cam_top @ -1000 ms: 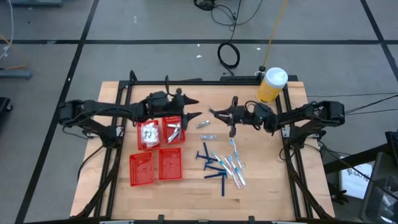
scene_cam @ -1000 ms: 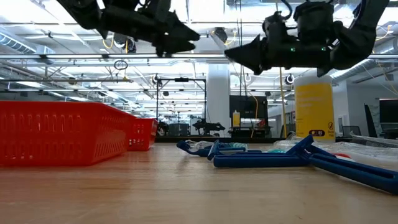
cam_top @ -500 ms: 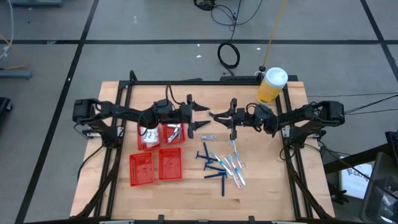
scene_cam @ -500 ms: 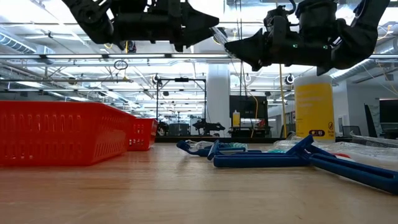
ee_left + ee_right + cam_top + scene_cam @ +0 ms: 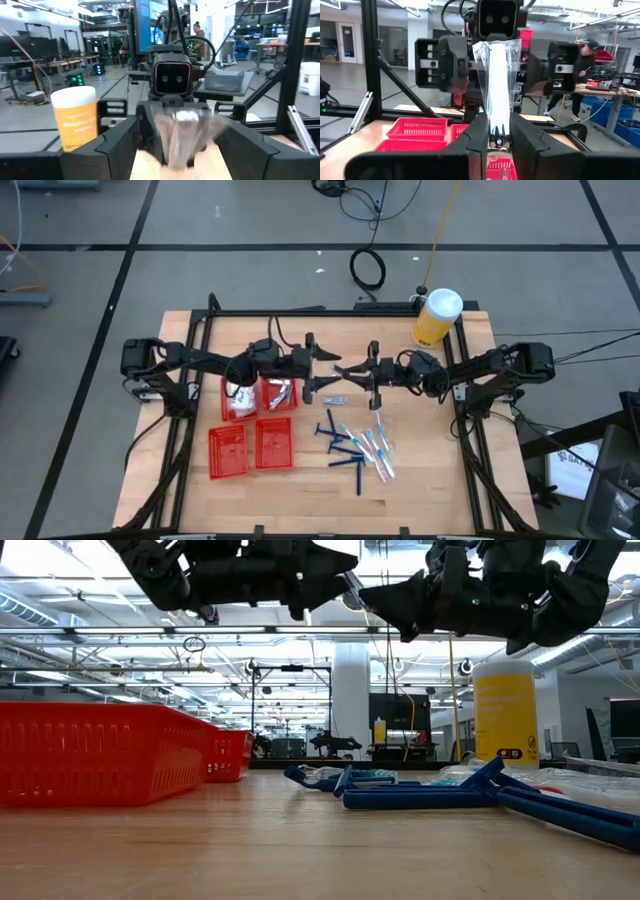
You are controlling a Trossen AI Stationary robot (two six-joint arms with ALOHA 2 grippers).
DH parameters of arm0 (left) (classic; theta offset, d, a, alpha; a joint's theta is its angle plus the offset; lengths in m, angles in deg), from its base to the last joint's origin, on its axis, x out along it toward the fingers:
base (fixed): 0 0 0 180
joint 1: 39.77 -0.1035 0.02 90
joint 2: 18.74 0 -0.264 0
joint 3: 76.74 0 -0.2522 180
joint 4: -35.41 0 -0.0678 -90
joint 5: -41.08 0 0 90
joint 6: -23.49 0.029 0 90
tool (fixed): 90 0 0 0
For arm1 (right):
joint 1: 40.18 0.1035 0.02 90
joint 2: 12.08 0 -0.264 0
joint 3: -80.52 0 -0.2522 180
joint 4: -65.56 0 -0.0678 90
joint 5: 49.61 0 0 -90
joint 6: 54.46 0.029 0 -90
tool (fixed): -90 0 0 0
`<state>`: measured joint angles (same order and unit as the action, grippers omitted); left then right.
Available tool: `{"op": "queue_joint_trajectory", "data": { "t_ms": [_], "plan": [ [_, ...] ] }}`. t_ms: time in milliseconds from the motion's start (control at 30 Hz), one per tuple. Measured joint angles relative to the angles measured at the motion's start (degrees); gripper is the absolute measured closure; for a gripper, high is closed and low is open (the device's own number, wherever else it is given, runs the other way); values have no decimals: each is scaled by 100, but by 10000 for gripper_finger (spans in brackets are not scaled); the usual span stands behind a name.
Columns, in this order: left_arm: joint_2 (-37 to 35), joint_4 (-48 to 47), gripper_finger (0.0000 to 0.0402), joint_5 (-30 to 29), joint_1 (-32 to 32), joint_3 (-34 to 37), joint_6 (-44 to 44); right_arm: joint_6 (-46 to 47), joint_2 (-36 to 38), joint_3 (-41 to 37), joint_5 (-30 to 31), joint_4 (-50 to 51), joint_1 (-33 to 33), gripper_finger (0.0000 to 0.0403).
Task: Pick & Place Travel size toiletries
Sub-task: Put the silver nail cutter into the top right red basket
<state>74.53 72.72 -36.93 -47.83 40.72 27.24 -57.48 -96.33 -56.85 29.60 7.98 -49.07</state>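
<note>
Nail clipper, clear-wrapped: pinched upright in the right gripper (image 5: pixel 352 370), raised above mid-counter (image 5: pixel 420 480), tip pointing at the left gripper (image 5: pixel 322 372), whose fingers (image 5: pixel 116 142) stand wide, apparently for a handover. Razors (image 5: pixel 345 448) and toothbrushes lie loose nearby; red baskets (image 5: pixel 258 420) sit to the left. Handling advice: bring the wrapper fully between the left fingers, close firmly, and only then release the right grip.

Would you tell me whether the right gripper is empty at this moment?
No, the right gripper is shut on a clear-wrapped nail clipper standing up between its fingers.
</note>
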Motion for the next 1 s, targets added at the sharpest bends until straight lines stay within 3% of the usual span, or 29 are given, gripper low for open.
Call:
{"op": "queue_joint_trajectory", "data": {
  "t_ms": [233,333,433,633,833,1000],
  "plan": [
    [58,-19,148,-149,99,-133,89,-17,-1,6,6,121,0,359],
    [73,-72,171,-157,90,-133,81,-7,0,6,0,82,2,359],
    [85,-62,225,-175,86,-133,85,-7,0,6,0,93,2,359],
    [91,-113,370,-188,81,-131,210,-23,0,4,-1,90,2,359],
    [59,-325,367,-469,-21,-131,-33,-53,0,4,77,223,-9,358],
    [-390,-1408,373,-1102,-146,-120,-85,141,8,14,834,869,-7,271]
  ]
}}
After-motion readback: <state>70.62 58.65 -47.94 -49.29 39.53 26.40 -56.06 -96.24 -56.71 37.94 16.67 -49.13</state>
